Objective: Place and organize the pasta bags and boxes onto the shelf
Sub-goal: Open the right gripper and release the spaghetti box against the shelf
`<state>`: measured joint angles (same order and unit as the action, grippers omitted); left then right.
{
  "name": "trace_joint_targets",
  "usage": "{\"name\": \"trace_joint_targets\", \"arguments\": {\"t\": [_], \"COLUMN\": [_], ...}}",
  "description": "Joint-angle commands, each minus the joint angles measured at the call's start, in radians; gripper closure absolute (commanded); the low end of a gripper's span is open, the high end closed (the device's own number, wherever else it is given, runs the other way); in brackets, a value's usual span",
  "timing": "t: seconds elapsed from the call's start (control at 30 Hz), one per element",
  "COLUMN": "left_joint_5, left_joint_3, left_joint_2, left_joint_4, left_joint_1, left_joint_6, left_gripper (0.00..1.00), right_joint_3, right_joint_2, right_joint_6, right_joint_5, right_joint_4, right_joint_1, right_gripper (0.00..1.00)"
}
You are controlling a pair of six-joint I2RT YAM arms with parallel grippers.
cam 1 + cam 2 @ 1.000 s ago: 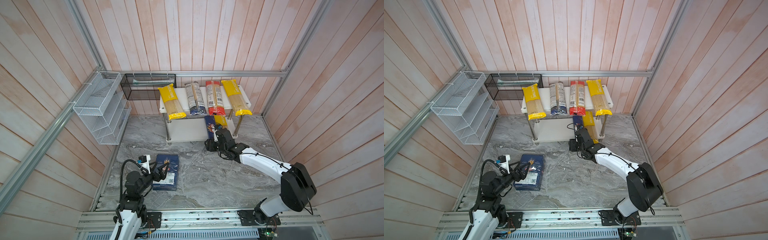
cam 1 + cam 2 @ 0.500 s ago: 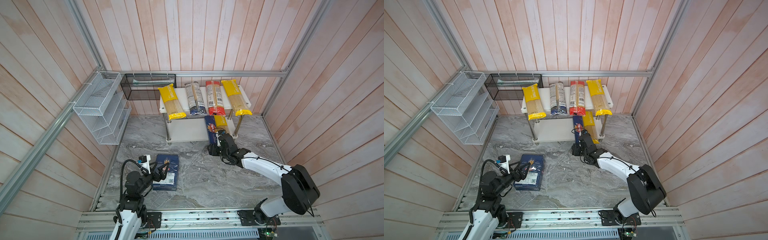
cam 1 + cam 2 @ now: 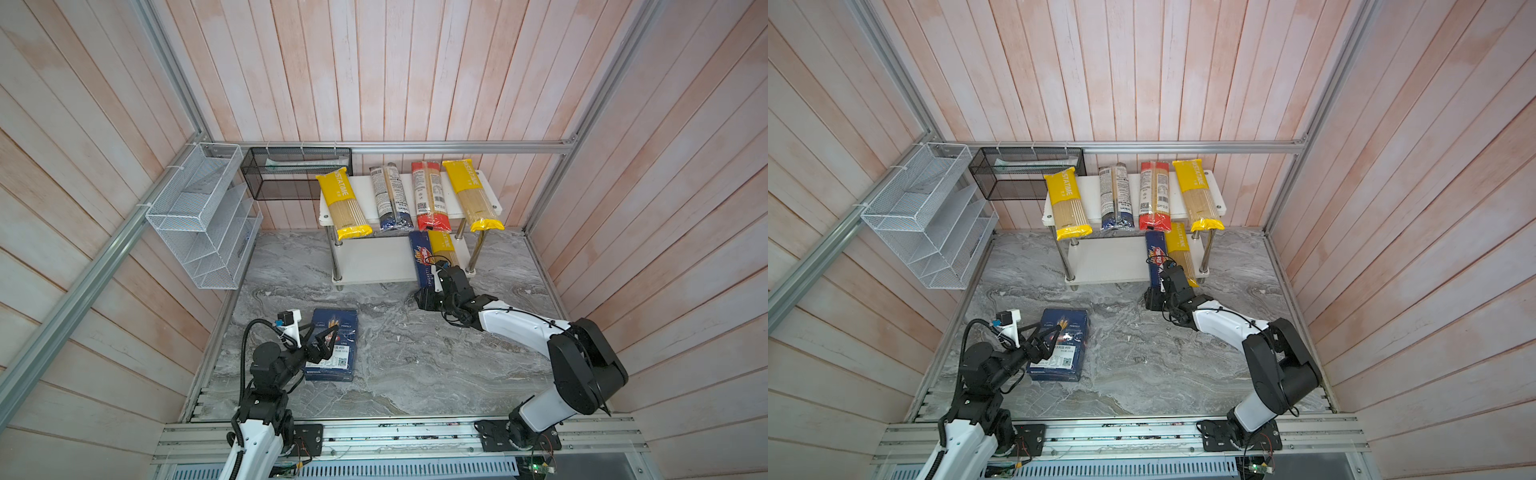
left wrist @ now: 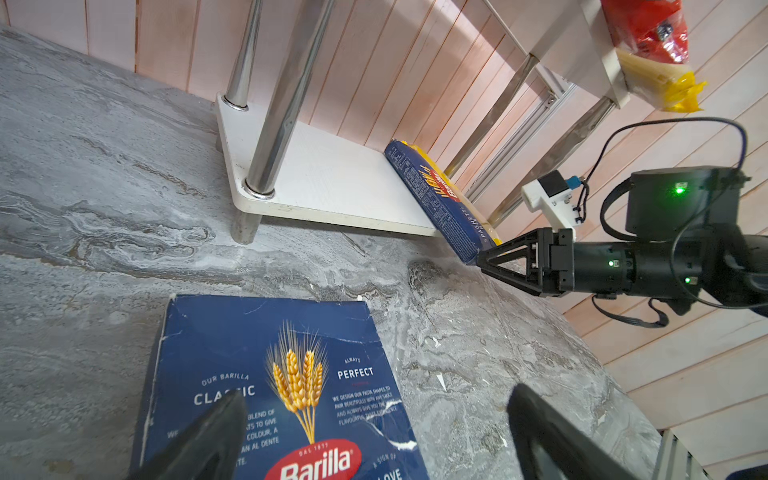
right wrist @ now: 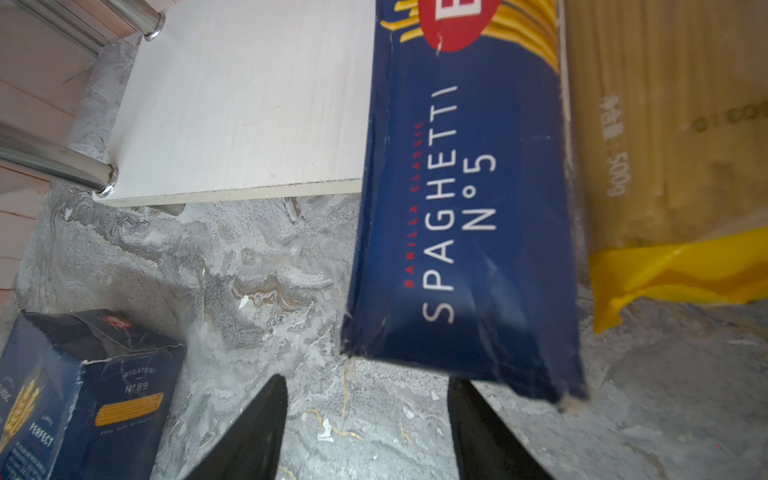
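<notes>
Shelf [image 3: 374, 259]: white boards, chrome posts. Top board, 9 to 3 o'clock: yellow bag [image 3: 344, 203]; dark blue and clear bag [image 3: 390, 199], white label; red bag [image 3: 430, 197], white label; second yellow bag [image 3: 471, 197]. Lower board, 3 o'clock end: third yellow bag [image 3: 444, 249]; narrow box [image 5: 461, 208] dark blue, white lettering, red oval. Floor [image 3: 415, 353]: grey veined marble. At its 8 o'clock, wide box [image 4: 249, 353]: dark blue, golden wheat ears, red logo.

Creased, low-sheen dark blue cardboard on the wide box [image 4: 270, 374] and the narrow box [image 5: 457, 208]. Glossy, crinkled plastic on the yellow bag [image 5: 665, 124]. Smooth matt white on the shelf [image 4: 332, 178], mirror-bright chrome on its posts [image 4: 286, 95]. Grey marbled, scuffed worktop [image 4: 104, 208]. Pale wood-plank walls [image 3: 374, 62].
</notes>
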<state>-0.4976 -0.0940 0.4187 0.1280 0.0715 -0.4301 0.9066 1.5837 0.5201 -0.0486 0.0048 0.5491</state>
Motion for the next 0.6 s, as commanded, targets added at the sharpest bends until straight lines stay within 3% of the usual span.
{"name": "trace_joint_targets", "arguments": {"t": [0.0,0.57], "left_joint_5": [-0.003,0.005], "left_joint_3": [0.013,0.014], "left_joint_2": [-0.002,-0.003], "left_joint_4": [0.013,0.012], "left_joint_1": [0.003,0.003], "left_joint_6": [0.007,0.007], "left_gripper": [0.00,0.00], "right_joint_3": [0.037,0.173], "right_joint_2": [0.023,0.132], "right_joint_6": [-0.022,-0.048], "right_joint_5": [-0.009,-0.044], "right_joint_4": [0.036,-0.003], "right_joint_1": [-0.021,-0.026], "right_gripper": [0.37,0.36]}}
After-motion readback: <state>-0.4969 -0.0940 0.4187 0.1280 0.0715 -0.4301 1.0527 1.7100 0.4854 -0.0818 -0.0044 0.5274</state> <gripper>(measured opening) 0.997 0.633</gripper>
